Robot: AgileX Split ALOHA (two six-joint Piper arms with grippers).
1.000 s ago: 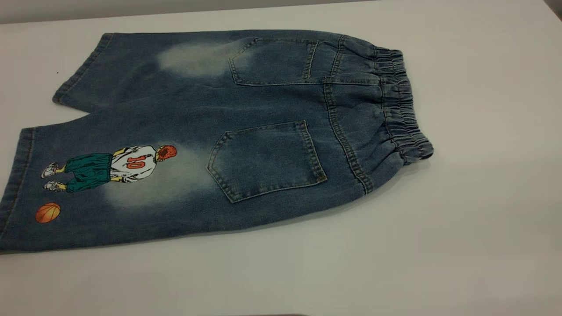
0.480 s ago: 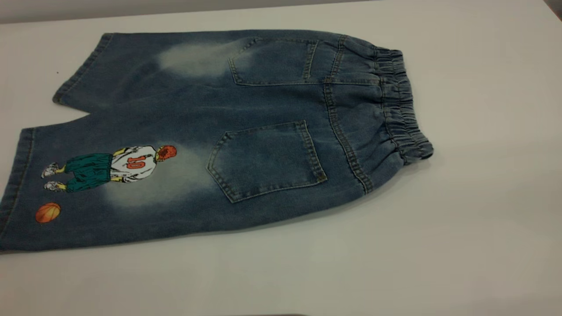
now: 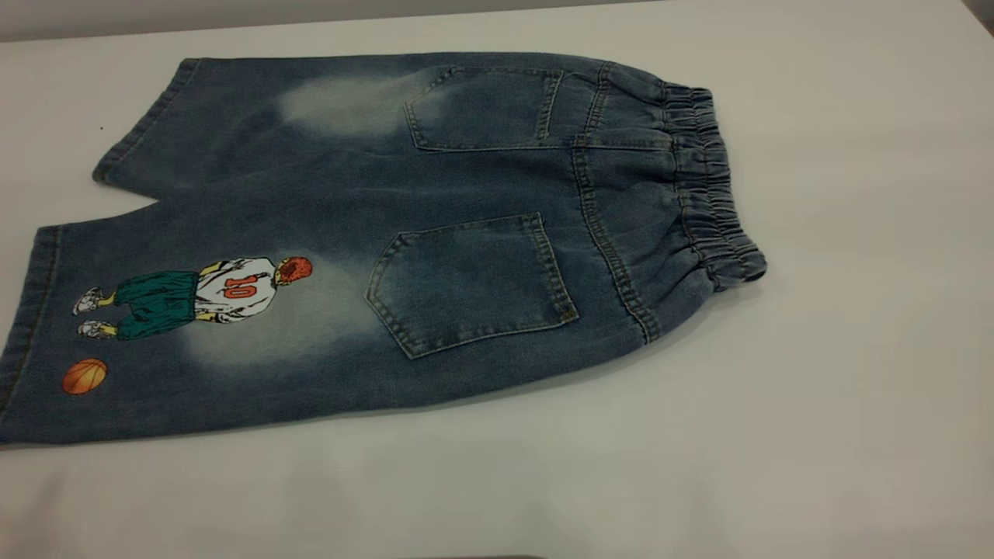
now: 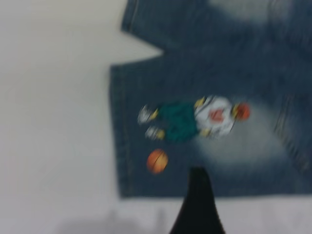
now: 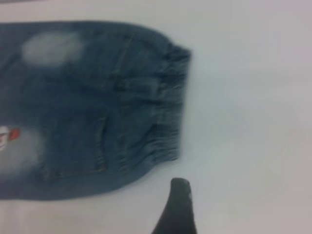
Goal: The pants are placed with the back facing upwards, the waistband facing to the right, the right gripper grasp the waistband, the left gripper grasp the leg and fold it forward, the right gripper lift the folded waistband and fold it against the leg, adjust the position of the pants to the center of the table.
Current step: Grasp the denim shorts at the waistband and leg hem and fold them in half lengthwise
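The pants (image 3: 435,233) lie flat on the white table (image 3: 815,404), back pockets up. The elastic waistband (image 3: 710,186) points right and both legs point left. The leg (image 3: 194,326) printed with a basketball player is the nearer one; its hem runs off the picture's left edge. Neither gripper shows in the exterior view. In the left wrist view a dark part of my left gripper (image 4: 197,204) hangs by the printed leg's (image 4: 195,146) side edge, near the orange ball. In the right wrist view my right gripper (image 5: 178,209) is over bare table, apart from the waistband's (image 5: 168,107) near corner.
The plain far leg (image 3: 202,116) lies toward the table's back edge (image 3: 311,22). White tabletop stretches to the right of the waistband and in front of the pants.
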